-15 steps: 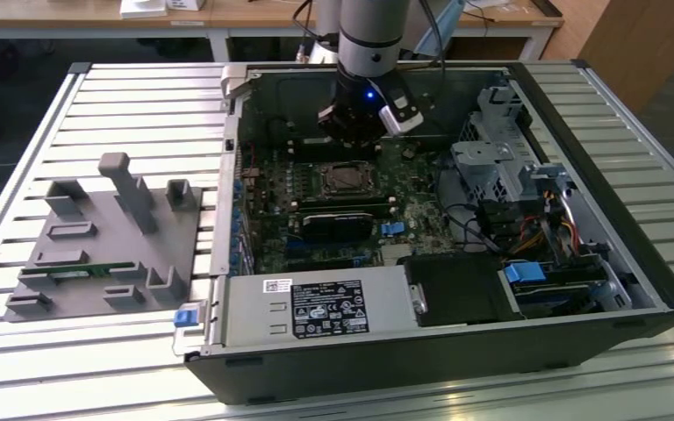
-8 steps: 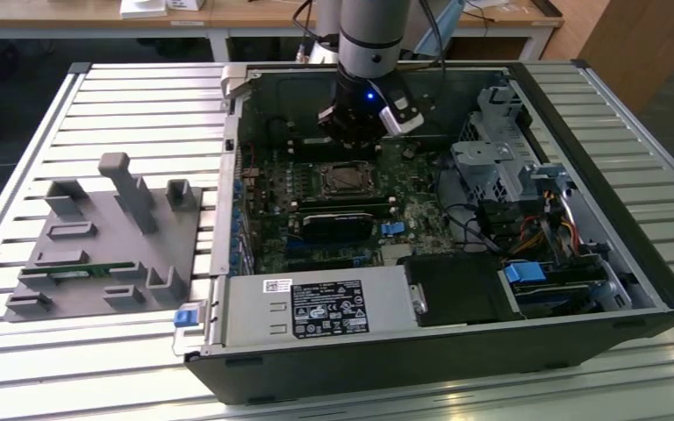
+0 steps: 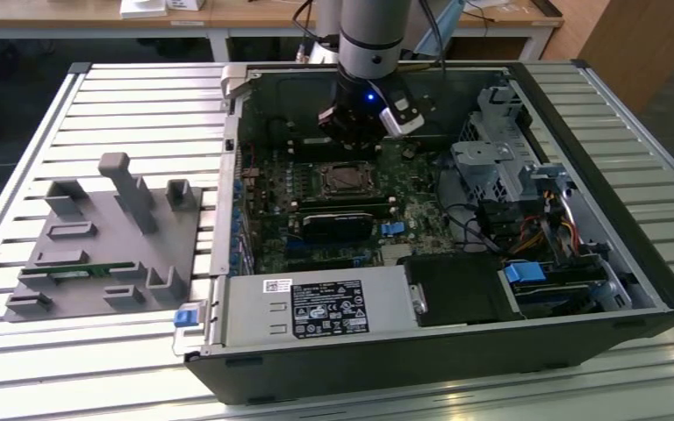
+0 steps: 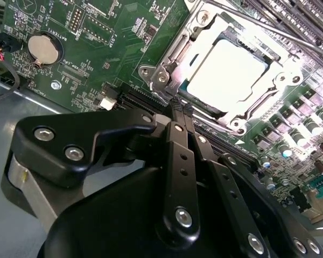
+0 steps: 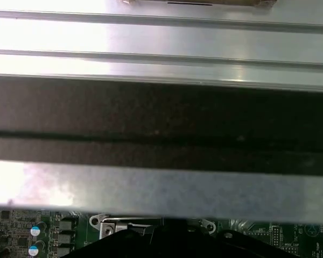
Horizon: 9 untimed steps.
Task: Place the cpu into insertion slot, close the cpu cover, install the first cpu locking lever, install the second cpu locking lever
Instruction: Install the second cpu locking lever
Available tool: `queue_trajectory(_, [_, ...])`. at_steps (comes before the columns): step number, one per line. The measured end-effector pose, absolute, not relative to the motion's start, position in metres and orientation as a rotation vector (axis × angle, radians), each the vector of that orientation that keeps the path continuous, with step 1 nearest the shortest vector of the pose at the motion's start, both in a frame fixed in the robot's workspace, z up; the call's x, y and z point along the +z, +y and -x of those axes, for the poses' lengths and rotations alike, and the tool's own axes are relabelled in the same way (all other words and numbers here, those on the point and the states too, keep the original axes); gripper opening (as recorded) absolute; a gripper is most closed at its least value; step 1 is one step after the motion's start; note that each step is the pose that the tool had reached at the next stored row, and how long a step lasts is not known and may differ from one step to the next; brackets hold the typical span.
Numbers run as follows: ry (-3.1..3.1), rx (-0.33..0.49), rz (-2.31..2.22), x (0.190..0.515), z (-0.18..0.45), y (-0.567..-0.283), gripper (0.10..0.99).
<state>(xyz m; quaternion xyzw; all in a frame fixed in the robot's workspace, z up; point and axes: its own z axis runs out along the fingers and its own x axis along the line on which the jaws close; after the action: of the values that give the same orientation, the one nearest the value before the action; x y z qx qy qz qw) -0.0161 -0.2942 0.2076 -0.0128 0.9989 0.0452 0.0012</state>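
While the end effector [image 4: 178, 107] fingertips sit together, its body leaves the insertion slot's [image 4: 226, 72] near edge visible in the exterior view.

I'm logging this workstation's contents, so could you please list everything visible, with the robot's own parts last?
Computer case: one, black, open on the slatted table.
Motherboard: one, green, inside the case.
Cpu: one, silver, seated in the insertion slot.
Cpu cover: one, silvery, framing the chip.
Coin battery: one, silver, on the motherboard.
Power supply: one, grey, at the case's near edge.
Fixture tray: one, grey, exterior view's left.
Arm: one, silver-grey, above the case.
Gripper: one, black, fingers together beside the socket.
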Motion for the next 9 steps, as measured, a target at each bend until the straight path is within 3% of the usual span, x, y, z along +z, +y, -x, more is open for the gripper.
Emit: queue_trajectory(9, [3.136,0.142,0.040,0.2076,0.0159,-0.2970,0.106])
